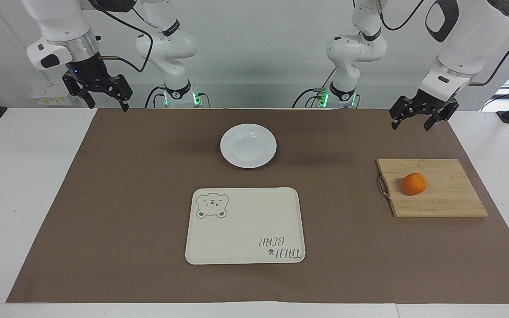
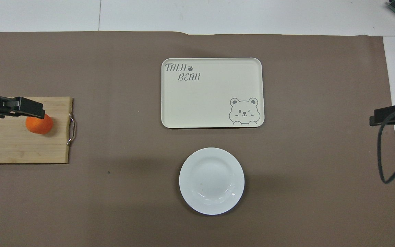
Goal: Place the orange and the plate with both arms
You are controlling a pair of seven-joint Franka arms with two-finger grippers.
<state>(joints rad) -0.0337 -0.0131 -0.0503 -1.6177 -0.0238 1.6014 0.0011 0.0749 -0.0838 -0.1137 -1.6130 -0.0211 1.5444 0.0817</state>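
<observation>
Left gripper (image 1: 418, 120), open and empty at the facing view's right, hangs above the orange (image 1: 414, 183); I judge the pickup unstarted. Right gripper (image 1: 100, 95), open at upper left, must reach the plate (image 1: 248, 145)

The desk (image 1: 24, 198) was white, and a large brown mat (image 1: 126, 212) covered most of its top. Three things lay directly on the mat. A white plate (image 1: 248, 145) sat near the middle, nearer to the robots than a cream tray (image 1: 245, 226) with a bear drawing, the two apart. A wooden cutting board (image 1: 440, 198) with a metal handle lay toward the left arm's end, and it carried an orange (image 1: 414, 183).
</observation>
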